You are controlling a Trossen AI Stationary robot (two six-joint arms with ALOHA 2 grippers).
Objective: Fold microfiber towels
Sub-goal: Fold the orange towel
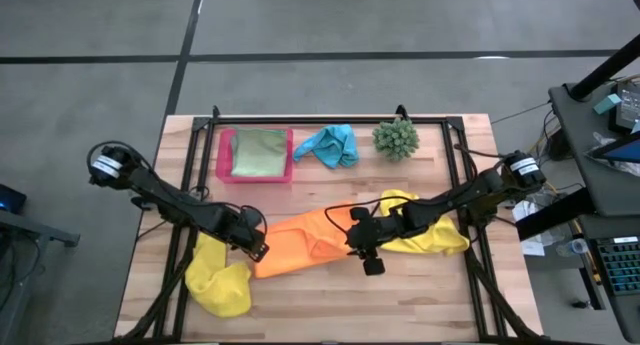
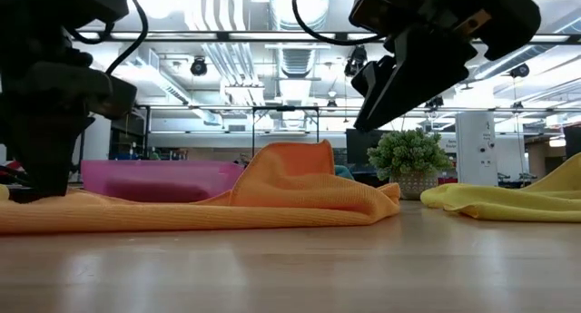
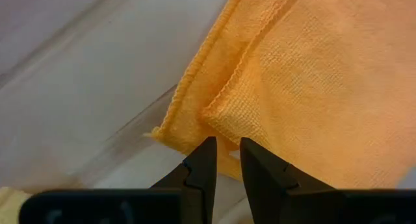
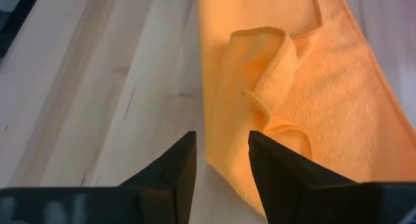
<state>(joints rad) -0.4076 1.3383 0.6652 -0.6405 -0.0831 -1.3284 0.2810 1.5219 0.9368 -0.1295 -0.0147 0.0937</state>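
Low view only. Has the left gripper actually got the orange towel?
Observer: No. The left wrist view shows the left gripper still open over the orange towel at its hemmed corner.
Operator: Right one?
Observer: The right gripper is open with nothing in it, above the towel's bunched edge.
Operator: Anything in the tray?
Observer: A green towel lies flat in the pink tray.

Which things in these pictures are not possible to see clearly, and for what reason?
- Orange towel: in the high view, its left corner lies hidden under the left end effector.
- Pink tray: in the low view, what lies inside is hidden by its wall.
- Turquoise towel: in the low view, almost all hidden behind the orange towel's raised fold.
- Left yellow towel: part lies under the left arm.
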